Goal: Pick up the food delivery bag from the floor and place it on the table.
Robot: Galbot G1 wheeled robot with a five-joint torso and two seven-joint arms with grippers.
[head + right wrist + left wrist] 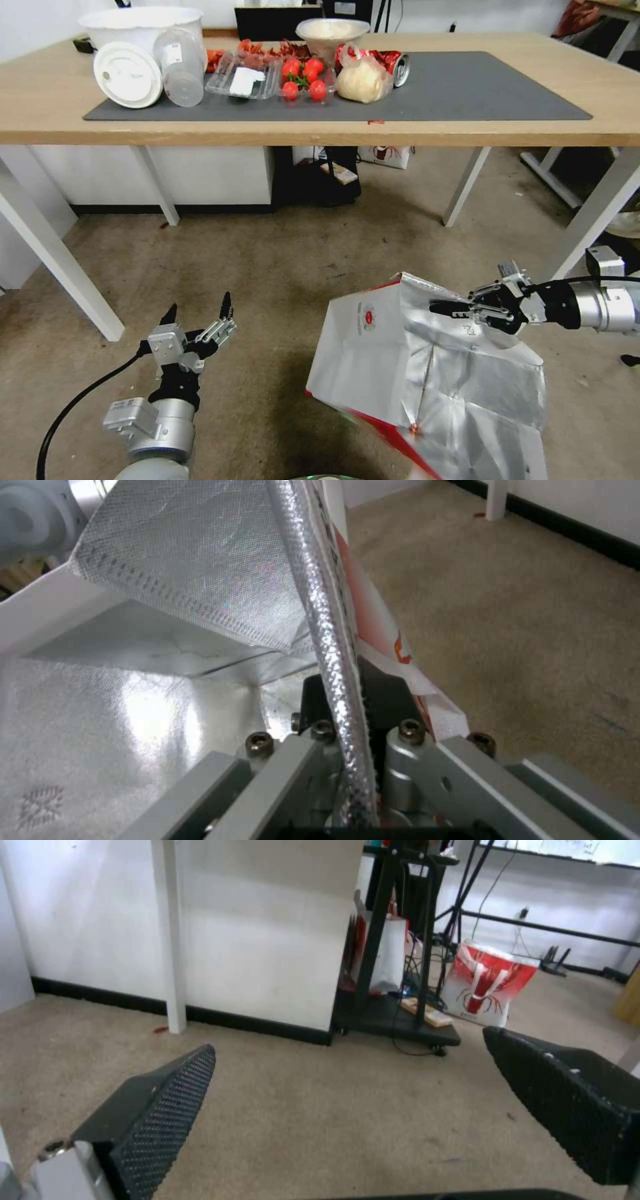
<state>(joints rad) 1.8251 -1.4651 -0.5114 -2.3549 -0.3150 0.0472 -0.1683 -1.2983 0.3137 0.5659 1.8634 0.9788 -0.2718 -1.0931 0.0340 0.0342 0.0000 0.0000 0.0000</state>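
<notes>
The food delivery bag (393,360) is white with red trim and silver foil lining; it hangs tilted at the lower right, lifted above the floor (267,280). My right gripper (460,309) is shut on its upper rim. In the right wrist view the foil rim (333,645) runs between the closed fingers, with the lining (133,705) to one side. My left gripper (200,317) is open, low at the left over bare floor, holding nothing; its two black pads (167,1100) stand wide apart. The table (320,130) with its dark grey mat (467,87) stretches across the far side.
On the mat's left half lie white tubs (140,40), clear containers (243,73), tomatoes (303,77), a clear bag with a beige lump (363,79) and a can (399,67). White table legs (60,260) stand left and right. A black cart (393,1010) and a red-white bag (490,985) sit under the table.
</notes>
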